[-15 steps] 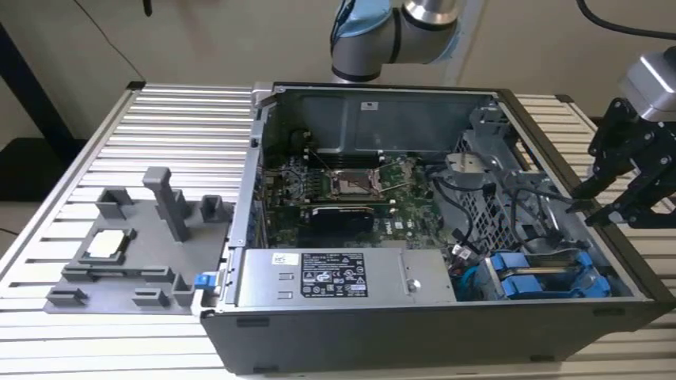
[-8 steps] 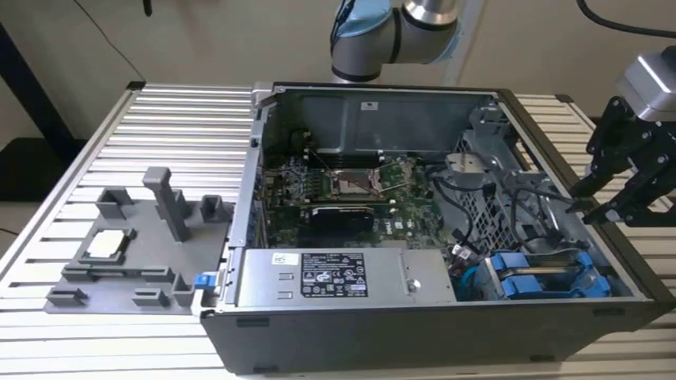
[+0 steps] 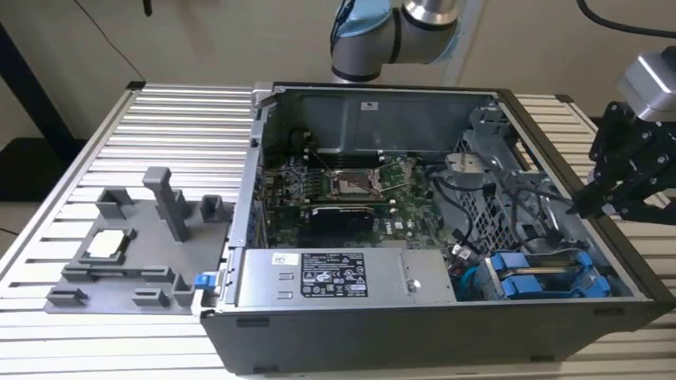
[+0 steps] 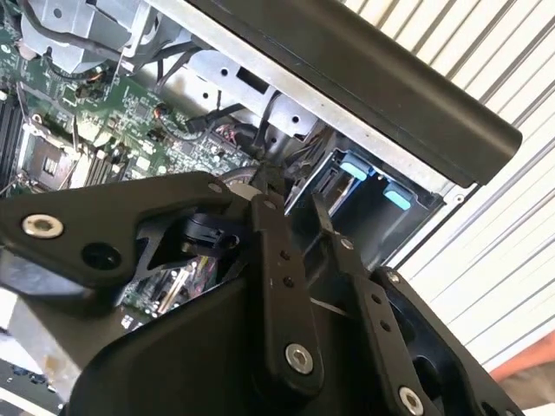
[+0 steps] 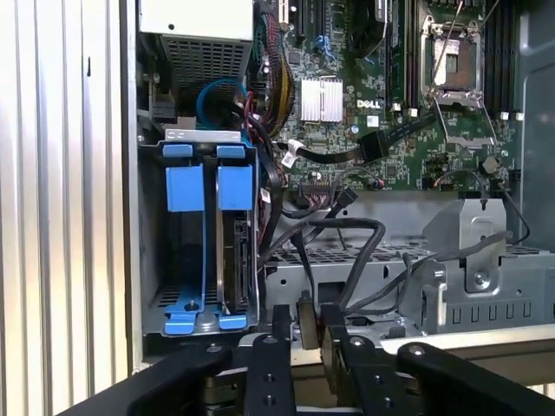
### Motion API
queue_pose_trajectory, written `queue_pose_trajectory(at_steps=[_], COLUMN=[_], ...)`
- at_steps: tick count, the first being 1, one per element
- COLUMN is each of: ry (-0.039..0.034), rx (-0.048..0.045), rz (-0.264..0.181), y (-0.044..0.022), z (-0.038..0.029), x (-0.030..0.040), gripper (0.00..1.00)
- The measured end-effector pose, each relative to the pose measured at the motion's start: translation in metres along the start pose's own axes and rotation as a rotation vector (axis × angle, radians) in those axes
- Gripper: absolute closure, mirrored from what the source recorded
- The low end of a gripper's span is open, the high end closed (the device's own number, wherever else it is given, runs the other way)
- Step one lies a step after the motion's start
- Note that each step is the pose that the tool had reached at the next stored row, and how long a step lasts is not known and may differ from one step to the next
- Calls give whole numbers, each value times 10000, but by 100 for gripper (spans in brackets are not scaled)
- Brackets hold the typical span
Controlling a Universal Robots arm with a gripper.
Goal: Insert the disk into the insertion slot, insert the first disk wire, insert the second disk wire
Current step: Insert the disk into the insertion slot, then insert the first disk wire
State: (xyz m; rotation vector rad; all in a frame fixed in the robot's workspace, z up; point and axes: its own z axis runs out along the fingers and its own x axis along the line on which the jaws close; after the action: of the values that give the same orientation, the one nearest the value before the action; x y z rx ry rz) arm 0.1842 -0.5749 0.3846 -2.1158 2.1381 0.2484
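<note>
Hovering at the exterior view's right, over the side wall of the open computer case [image 3: 423,324] on the slatted bench [image 3: 169,119], with the gripper [image 5: 307,312] low above a tangle of black cables [image 5: 347,260] just beside the motherboard [image 5: 416,130]. The jaws are slightly parted, but cannot tell from the wrist views whether holding anything.

Finding the disk [image 5: 238,260] standing on edge inside the insertion slot [image 5: 201,135], at the case's near corner on the exterior view's right, under the blue carrier tab [image 5: 234,186] nearer the motherboard. Judging the disk step done and the wire work not yet finished.

Risking a snag first: looping cables crowded close to the jaws, liable to catch and get dragged. Risking also a crooked plug at the disk's edge, given the tight space between bay wall and cable bundle, and a bent connector from any off-line push
</note>
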Motion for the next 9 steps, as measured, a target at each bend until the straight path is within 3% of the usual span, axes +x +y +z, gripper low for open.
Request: queue_pose_trajectory(at_steps=[2,9], ry=[1,0], rx=[0,0], rz=[0,0], y=[0,0], z=[0,-1], x=[0,2], gripper=[80,81])
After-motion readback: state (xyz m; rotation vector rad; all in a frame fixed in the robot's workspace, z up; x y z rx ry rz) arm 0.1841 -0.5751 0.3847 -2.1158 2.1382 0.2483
